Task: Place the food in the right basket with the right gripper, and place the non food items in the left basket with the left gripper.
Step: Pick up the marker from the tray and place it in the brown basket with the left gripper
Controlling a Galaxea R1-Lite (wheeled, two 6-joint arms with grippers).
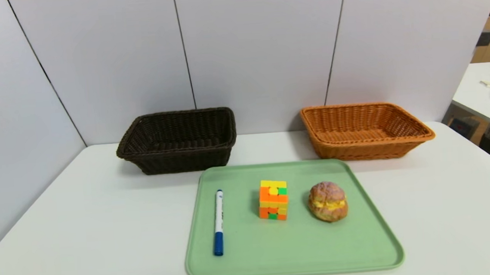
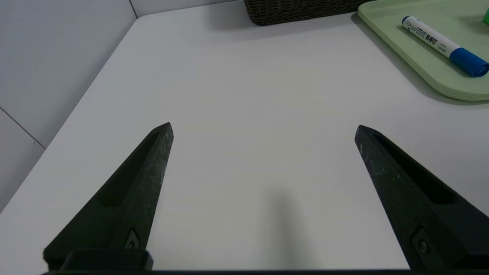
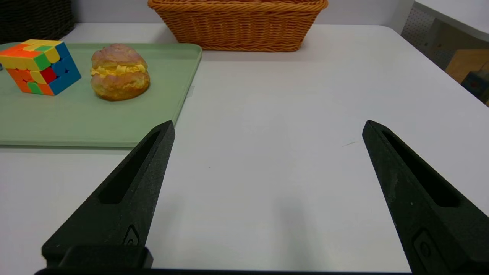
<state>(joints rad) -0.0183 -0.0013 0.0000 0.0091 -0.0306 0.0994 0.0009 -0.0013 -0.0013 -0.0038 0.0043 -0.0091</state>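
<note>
Both pincers, left pincer [image 2: 263, 128] and right pincer [image 3: 267, 124], hang wide and empty over the bench [image 1: 82, 218]. On the tray [image 1: 296, 254] at the bench's near edge lie marker [image 1: 218, 222], cube [image 1: 273, 199] and cream puff [image 1: 328, 201]; dark basket [image 1: 178, 140] and orange basket [image 1: 363, 131] stand at the far edge.

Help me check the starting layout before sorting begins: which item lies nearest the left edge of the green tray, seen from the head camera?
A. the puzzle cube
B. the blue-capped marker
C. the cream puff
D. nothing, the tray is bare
B: the blue-capped marker lies along the left side of the green tray, with the puzzle cube in the middle and the cream puff to the right.
</note>
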